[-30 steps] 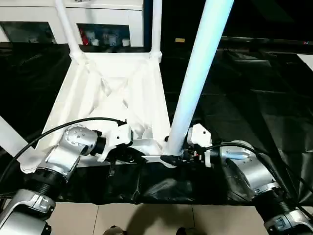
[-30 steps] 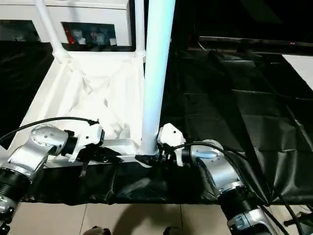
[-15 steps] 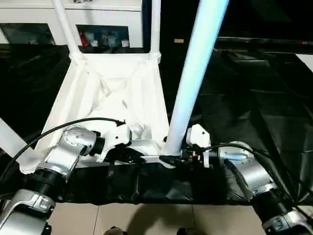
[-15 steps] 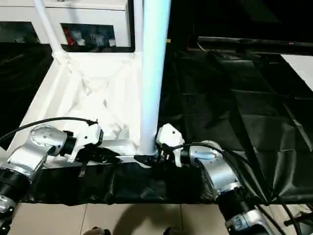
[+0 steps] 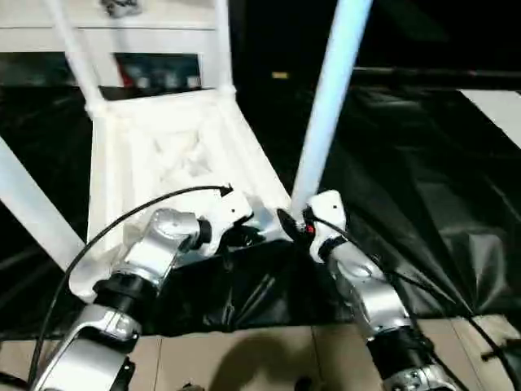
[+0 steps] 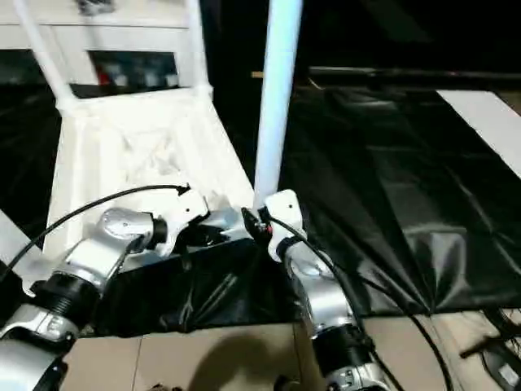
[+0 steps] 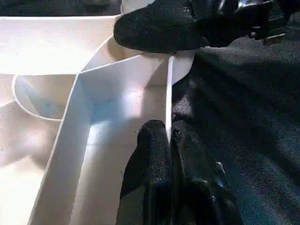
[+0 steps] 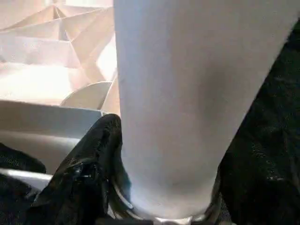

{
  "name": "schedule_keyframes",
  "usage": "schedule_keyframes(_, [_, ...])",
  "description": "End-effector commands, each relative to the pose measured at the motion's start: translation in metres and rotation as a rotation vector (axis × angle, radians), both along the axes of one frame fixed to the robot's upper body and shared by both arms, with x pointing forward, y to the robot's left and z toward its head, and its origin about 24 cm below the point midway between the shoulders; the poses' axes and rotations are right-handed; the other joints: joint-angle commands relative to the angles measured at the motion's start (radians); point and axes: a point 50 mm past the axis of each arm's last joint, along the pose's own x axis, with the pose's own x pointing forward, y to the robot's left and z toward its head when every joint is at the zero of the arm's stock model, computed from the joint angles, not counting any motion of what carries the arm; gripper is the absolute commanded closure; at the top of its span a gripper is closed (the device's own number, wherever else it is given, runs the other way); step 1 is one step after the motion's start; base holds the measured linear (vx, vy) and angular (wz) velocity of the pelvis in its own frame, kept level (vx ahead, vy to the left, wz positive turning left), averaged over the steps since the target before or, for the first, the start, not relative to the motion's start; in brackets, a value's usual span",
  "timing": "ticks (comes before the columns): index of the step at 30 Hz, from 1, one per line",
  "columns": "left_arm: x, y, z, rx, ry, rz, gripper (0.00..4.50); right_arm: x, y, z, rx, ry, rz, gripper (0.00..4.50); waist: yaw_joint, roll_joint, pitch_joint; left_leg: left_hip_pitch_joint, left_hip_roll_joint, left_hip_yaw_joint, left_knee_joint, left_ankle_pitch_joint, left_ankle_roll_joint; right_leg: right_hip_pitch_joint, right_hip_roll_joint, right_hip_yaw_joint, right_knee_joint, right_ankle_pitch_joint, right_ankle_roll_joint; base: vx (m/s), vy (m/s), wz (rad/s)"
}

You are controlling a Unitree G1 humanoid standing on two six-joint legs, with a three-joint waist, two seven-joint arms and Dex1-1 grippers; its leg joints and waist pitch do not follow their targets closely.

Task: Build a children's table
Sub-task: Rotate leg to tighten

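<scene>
Right hand [image 5: 286,221] grips the leg [image 5: 326,98] low, left hand [image 7: 169,140] pinches the tabletop [image 5: 146,155] rim (thin wall): leg may tilt and cross-thread.

One tabletop [image 5: 163,155] lies underside up on the black sheet [image 5: 423,195]. Four legs show — two stand at the far corners, the far-left leg [image 5: 72,57] and the far-right leg [image 5: 220,45]; one, the near-right leg [image 5: 330,98], rises at the near right corner; one, the near-left leg [image 5: 32,208], slants off the near left corner. Two grippers — the left gripper [image 7: 169,136] and the right gripper [image 5: 286,221] — meet at the near edge. One cabinet [image 5: 146,32] stands behind.
</scene>
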Motion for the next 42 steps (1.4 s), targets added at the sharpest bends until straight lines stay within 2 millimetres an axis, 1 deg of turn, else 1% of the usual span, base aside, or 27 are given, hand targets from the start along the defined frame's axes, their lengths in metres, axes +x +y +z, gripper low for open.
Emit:
schedule_keyframes(1, [-0.014, -0.032, -0.017, -0.034, 0.057, -0.089, 4.50, -0.012, 0.039, 0.009, 0.098, -0.027, 0.214, 1.03, -0.010, -0.004, -0.017, 0.052, 0.009, -0.008, -0.091, -0.753, -0.014, -0.022, -0.021, -0.013, -0.096, -0.664, -0.034, 0.000, 0.000, 0.00])
schedule_keyframes(2, [-0.015, -0.026, -0.015, -0.038, 0.047, -0.115, 4.50, -0.012, 0.027, 0.010, 0.101, -0.041, 0.242, 0.73, -0.018, -0.009, -0.012, 0.055, -0.004, -0.008, -0.070, -0.698, 0.002, -0.016, -0.025, -0.048, -0.130, -0.787, 0.023, 0.000, 0.000, 0.00])
schedule_keyframes(3, [-0.016, -0.025, -0.014, -0.042, 0.043, -0.131, 4.50, -0.012, 0.023, 0.010, 0.100, -0.045, 0.256, 0.73, -0.019, 0.006, -0.011, 0.050, 0.006, -0.014, -0.078, -0.704, 0.004, 0.006, -0.031, -0.067, -0.123, -0.758, 0.036, 0.000, 0.000, 0.00])
schedule_keyframes(4, [-0.017, -0.020, -0.014, -0.045, 0.047, -0.143, 4.50, -0.013, 0.014, 0.011, 0.080, -0.058, 0.290, 0.66, -0.009, 0.017, -0.018, -0.007, 0.040, -0.032, -0.121, -0.760, -0.005, 0.072, -0.036, -0.034, -0.026, -0.582, 0.014, 0.000, 0.000, 0.00])
schedule_keyframes(5, [-0.017, -0.019, -0.013, -0.046, 0.049, -0.146, 4.50, -0.013, 0.011, 0.011, 0.073, -0.062, 0.300, 0.66, 0.004, 0.020, -0.013, -0.028, 0.064, -0.033, -0.161, -0.832, -0.015, 0.089, -0.030, -0.014, 0.038, -0.465, -0.020, 0.000, 0.000, 0.00])
schedule_keyframes(6, [-0.019, -0.014, -0.012, -0.052, 0.042, -0.178, 4.50, -0.014, 0.002, 0.011, 0.038, -0.067, 0.337, 0.65, 0.022, 0.009, -0.010, 0.003, 0.060, -0.012, -0.165, -0.857, -0.033, 0.040, -0.027, 0.025, 0.046, -0.378, -0.064, 0.000, 0.000, 0.00])
schedule_keyframes(7, [-0.020, -0.012, -0.011, -0.054, 0.041, -0.190, 4.50, -0.014, -0.003, 0.011, 0.023, -0.069, 0.355, 0.65, 0.015, -0.025, -0.014, 0.039, 0.024, 0.000, -0.119, -0.772, -0.023, -0.008, -0.034, 0.036, -0.025, -0.534, -0.051, 0.057, -0.081, 0.34])
schedule_keyframes(8, [-0.020, -0.008, -0.010, -0.053, 0.045, -0.196, 4.50, -0.016, -0.009, 0.011, 0.002, -0.073, 0.390, 0.65, 0.040, -0.043, -0.017, 0.072, -0.020, 0.024, -0.037, -0.485, 0.030, -0.058, -0.074, 0.059, -0.087, -0.781, -0.036, 0.057, -0.081, 0.34])
schedule_keyframes(9, [-0.020, -0.004, -0.010, -0.050, 0.051, -0.204, 4.50, -0.017, -0.015, 0.012, -0.012, -0.075, 0.425, 0.65, 0.049, -0.050, -0.032, 0.006, -0.010, 0.016, -0.057, -0.259, 0.077, 0.006, -0.078, 0.085, -0.056, -0.735, -0.039, 0.111, -0.094, 0.10])
schedule_keyframes(10, [-0.022, 0.001, -0.009, -0.043, 0.057, -0.231, 4.50, -0.019, -0.022, 0.013, -0.026, -0.074, 0.482, 0.65, 0.056, -0.043, -0.038, -0.017, 0.000, 0.012, -0.070, -0.184, 0.085, 0.021, -0.069, 0.083, -0.033, -0.631, -0.053, 0.122, -0.060, -0.10])
schedule_keyframes(11, [-0.023, 0.004, -0.008, -0.040, 0.063, -0.248, 4.50, -0.021, -0.025, 0.014, -0.038, -0.074, 0.522, 0.65, 0.061, -0.037, -0.049, -0.016, 0.012, 0.020, -0.068, -0.110, 0.098, 0.013, -0.044, 0.075, -0.004, -0.378, -0.110, 0.122, -0.060, -0.10])
schedule_keyframes(12, [-0.024, 0.007, -0.007, -0.040, 0.067, -0.265, 4.50, -0.022, -0.029, 0.015, -0.052, -0.076, 0.560, 0.65, 0.060, -0.030, -0.052, -0.004, 0.015, 0.030, -0.063, -0.132, 0.114, 0.000, -0.028, 0.072, 0.008, -0.239, -0.171, 0.067, -0.044, 0.04])
schedule_keyframes(13, [-0.024, 0.009, -0.007, -0.041, 0.072, -0.276, 4.50, -0.023, -0.031, 0.016, -0.060, -0.074, 0.596, 0.65, 0.058, -0.030, -0.049, -0.001, 0.017, 0.035, -0.065, -0.189, 0.118, -0.007, -0.023, 0.073, 0.003, -0.256, -0.190, 0.060, -0.043, 0.15])
schedule_keyframes(14, [-0.025, 0.011, -0.006, -0.043, 0.075, -0.285, 4.50, -0.024, -0.033, 0.017, -0.062, -0.072, 0.622, 0.65, 0.054, -0.029, -0.045, -0.002, 0.017, 0.039, -0.061, -0.281, 0.101, -0.018, -0.022, 0.081, 0.000, -0.314, -0.213, 0.060, -0.043, 0.15])
schedule_keyframes(15, [-0.026, 0.014, -0.006, -0.037, 0.086, -0.308, 4.50, -0.025, -0.036, 0.018, -0.078, -0.070, 0.677, 0.65, 0.056, -0.031, -0.054, -0.010, 0.016, 0.037, -0.059, -0.268, 0.092, -0.005, -0.022, 0.081, 0.009, -0.290, -0.219, 0.086, -0.036, 0.11])
schedule_keyframes(17, [-0.029, 0.019, -0.006, -0.024, 0.106, -0.354, 4.50, -0.027, -0.042, 0.021, -0.102, -0.062, 0.766, 0.65, 0.057, -0.031, -0.058, -0.015, 0.016, 0.043, -0.053, -0.213, 0.105, -0.002, -0.018, 0.085, 0.018, -0.198, -0.232, 0.072, -0.034, 0.04])
schedule_keyframes(18, [-0.029, 0.020, -0.006, -0.021, 0.108, -0.359, 4.50, -0.027, -0.042, 0.021, -0.105, -0.060, 0.778, 0.93, 0.058, -0.030, -0.060, -0.020, 0.015, 0.042, -0.050, -0.180, 0.115, 0.002, -0.016, 0.086, 0.024, -0.150, -0.238, 0.000, 0.000, 0.00])
schedule_keyframes(21, [-0.032, 0.026, -0.006, 0.002, 0.126, -0.394, 4.50, -0.026, -0.046, 0.023, -0.130, -0.045, 0.849, 1.00, 0.060, -0.031, -0.061, -0.025, 0.014, 0.043, -0.045, -0.130, 0.126, 0.005, -0.012, 0.084, 0.031, -0.103, -0.245, 0.000, 0.000, 0.00])
schedule_keyframes(23, [-0.032, 0.027, -0.006, 0.007, 0.133, -0.406, 4.50, -0.026, -0.047, 0.023, -0.131, -0.037, 0.871, 1.27, 0.061, -0.033, -0.057, -0.024, 0.015, 0.045, -0.046, -0.143, 0.125, 0.003, -0.012, 0.083, 0.027, -0.134, -0.242, 0.000, 0.000, 0.00])
schedule_keyframes(28, [-0.032, 0.033, -0.005, 0.011, 0.160, -0.439, 4.50, -0.024, -0.048, 0.025, -0.136, -0.023, 0.943, 1.64, 0.063, -0.033, -0.051, -0.022, 0.019, 0.042, -0.054, -0.218, 0.083, -0.003, -0.014, 0.086, 0.016, -0.281, -0.209, 0.000, 0.000, 0.00])
schedule_keyframes(30, [-0.031, 0.035, -0.004, 0.020, 0.165, -0.441, 4.50, -0.023, -0.048, 0.025, -0.136, -0.019, 0.955, 1.72, 0.063, -0.031, -0.051, -0.018, 0.020, 0.042, -0.055, -0.230, 0.076, -0.006, -0.014, 0.087, 0.015, -0.281, -0.209, 0.000, 0.000, 0.00])
schedule_keyframes(36, [-0.027, 0.037, -0.003, 0.020, 0.151, -0.399, 4.50, -0.024, -0.044, 0.022, -0.108, -0.010, 0.923, 1.90, 0.062, -0.034, -0.051, -0.022, 0.018, 0.040, -0.056, -0.234, 0.067, -0.003, -0.014, 0.088, 0.016, -0.278, -0.204, 0.000, 0.000, 0.00])
schedule_keyframes(38, [-0.022, 0.036, -0.004, 0.034, 0.132, -0.328, 4.50, -0.023, -0.042, 0.017, -0.121, -0.013, 0.835, 1.91, 0.062, -0.034, -0.050, -0.022, 0.018, 0.040, -0.059, -0.243, 0.061, -0.006, -0.015, 0.088, 0.013, -0.305, -0.195, 0.000, 0.000, 0.00])
schedule_keyframes(39, [-0.018, 0.032, -0.004, 0.024, 0.121, -0.272, 4.50, -0.022, -0.040, 0.012, -0.128, -0.018, 0.754, 1.91, 0.061, -0.034, -0.046, -0.021, 0.018, 0.037, -0.062, -0.264, 0.051, -0.007, -0.016, 0.088, 0.008, -0.356, -0.183, 0.000, 0.000, 0.00])
schedule_keyframes(40, [-0.018, 0.032, -0.004, 0.024, 0.121, -0.272, 4.50, -0.022, -0.040, 0.012, -0.128, -0.018, 0.754, 1.91, 0.060, -0.034, -0.046, -0.022, 0.018, 0.037, -0.063, -0.273, 0.042, -0.008, -0.017, 0.088, 0.007, -0.379, -0.175, 0.000, 0.000, 0.00])
schedule_keyframes(41, [-0.014, 0.026, -0.004, 0.007, 0.112, -0.213, 4.50, -0.020, -0.037, 0.005, -0.097, 0.008, 0.615, 1.91, 0.062, -0.033, -0.045, -0.019, 0.017, 0.036, -0.064, -0.285, 0.035, -0.010, -0.017, 0.087, 0.003, -0.406, -0.167, 0.000, 0.000, 0.00])
schedule_keyframes(42, [-0.013, 0.021, -0.005, 0.003, 0.108, -0.183, 4.50, -0.019, -0.035, 0.001, -0.075, 0.025, 0.532, 1.91, 0.060, -0.035, -0.041, -0.014, 0.016, 0.033, -0.069, -0.323, 0.014, -0.017, -0.017, 0.088, -0.007, -0.488, -0.142, 0.000, 0.000, 0.00])
